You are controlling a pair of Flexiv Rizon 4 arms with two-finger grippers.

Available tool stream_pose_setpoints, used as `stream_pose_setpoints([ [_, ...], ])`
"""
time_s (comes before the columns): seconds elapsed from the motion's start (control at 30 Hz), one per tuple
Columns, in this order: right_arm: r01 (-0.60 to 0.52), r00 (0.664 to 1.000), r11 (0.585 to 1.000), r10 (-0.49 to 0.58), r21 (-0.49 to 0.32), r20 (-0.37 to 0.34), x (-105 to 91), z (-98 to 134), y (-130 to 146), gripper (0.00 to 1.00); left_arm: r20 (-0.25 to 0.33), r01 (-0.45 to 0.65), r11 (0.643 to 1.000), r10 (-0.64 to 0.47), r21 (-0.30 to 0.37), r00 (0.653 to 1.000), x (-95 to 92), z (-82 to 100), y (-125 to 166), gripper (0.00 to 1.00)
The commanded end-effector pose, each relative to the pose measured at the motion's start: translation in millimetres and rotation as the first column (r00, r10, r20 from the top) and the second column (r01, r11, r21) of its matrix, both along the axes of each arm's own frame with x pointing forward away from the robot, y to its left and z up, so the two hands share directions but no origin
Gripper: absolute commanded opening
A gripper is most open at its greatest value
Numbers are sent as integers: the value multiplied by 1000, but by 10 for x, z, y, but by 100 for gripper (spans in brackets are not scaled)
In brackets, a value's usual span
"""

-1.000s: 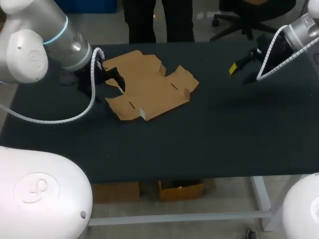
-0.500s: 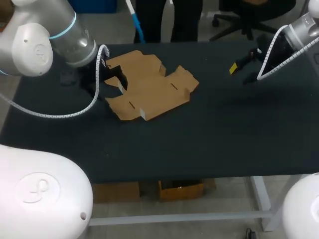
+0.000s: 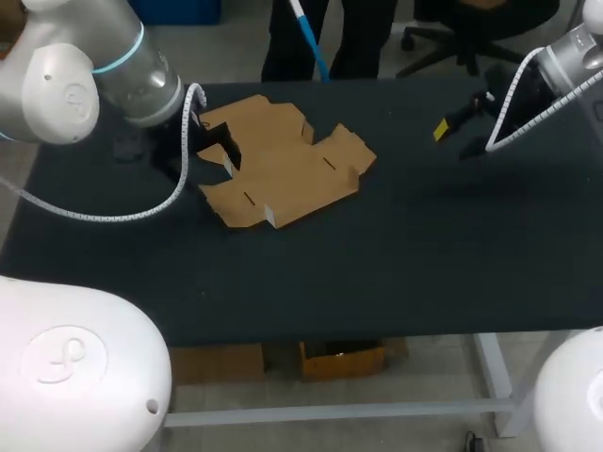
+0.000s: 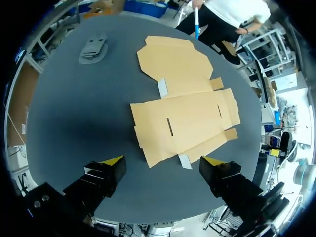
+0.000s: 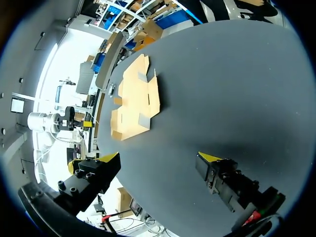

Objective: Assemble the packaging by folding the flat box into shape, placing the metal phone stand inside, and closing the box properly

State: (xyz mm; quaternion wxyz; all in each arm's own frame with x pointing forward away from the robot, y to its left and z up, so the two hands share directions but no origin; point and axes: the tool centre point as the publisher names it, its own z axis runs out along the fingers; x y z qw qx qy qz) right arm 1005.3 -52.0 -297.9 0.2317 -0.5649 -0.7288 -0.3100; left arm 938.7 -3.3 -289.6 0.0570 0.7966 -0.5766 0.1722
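The dark table (image 3: 396, 264) takes up most of the head view. My left arm (image 3: 94, 66) comes in from the left side and ends over the left edge of the cardboard. My right arm (image 3: 565, 56) comes in from the far right corner and stays over the right part of the table.

The flat box (image 3: 283, 169) lies unfolded on the far left half of the table, with all panels flat on the surface. In the left wrist view the flat box (image 4: 187, 113) spreads ahead of the fingers. Two thin slots are cut in its middle panel, and small pale tabs show at two of its edges. In the right wrist view the flat box (image 5: 136, 98) lies well apart, far ahead of the fingers.

The left gripper (image 4: 163, 161) hangs above the left edge of the box. Its fingers are spread wide, they hold nothing, and neither of them touches the cardboard. The right gripper (image 5: 159, 157) is spread wide too, with only bare table between its yellow tips.

The metal phone stand (image 4: 94, 47) is a small grey piece. It lies on the table to the left of the box, apart from the cardboard.
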Motion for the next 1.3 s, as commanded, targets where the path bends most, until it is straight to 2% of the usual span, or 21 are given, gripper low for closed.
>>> stream_pose_setpoints([
  [0.03, -18, 1000, 1000, 18, -6, 1, 7, 54, 29, 100, 24, -83, 996, 83, -26, 996, -154, -69, 6, 100],
  [0.2, -19, 1000, 1000, 19, -2, 13, -41, 130, 41, 100, 23, -143, 987, 145, -77, 989, -303, -128, 74, 100],
  [0.33, -23, 999, 1000, 23, -3, 26, -81, 178, 68, 100, 5, -190, 975, 192, -114, 981, -348, -179, 117, 100],
  [0.6, -33, 999, 999, 34, -7, 25, -84, 195, 64, 100, -18, -180, 964, 180, -196, 984, -367, -397, 124, 100],
  [0.67, -38, 999, 999, 38, -4, 22, -83, 194, 64, 100, -14, -156, 961, 157, -228, 987, -356, -465, 126, 89],
  [0.73, -39, 999, 999, 39, -3, 20, -81, 187, 69, 100, -12, -146, 957, 148, -251, 989, -337, -534, 129, 67],
  [0.77, -39, 999, 999, 39, -3, 18, -78, 182, 69, 100, -5, -138, 954, 142, -266, 990, -328, -567, 135, 63],
  [0.97, -39, 999, 999, 39, -6, 12, -77, 186, 62, 100, 19, -92, 947, 103, -307, 994, -262, -734, 137, 65],
  [1.03, -38, 999, 999, 38, -7, 13, -80, 194, 60, 100, 34, -77, 945, 93, -319, 995, -246, -765, 137, 62],
  [1.17, -38, 999, 999, 38, -8, 12, -76, 196, 61, 100, 75, -39, 943, 68, -331, 995, -213, -795, 137, 67],
  [1.3, -39, 999, 999, 39, -7, 11, -72, 195, 69, 100, 105, -11, 942, 49, -334, 993, -187, -807, 115, 62],
])
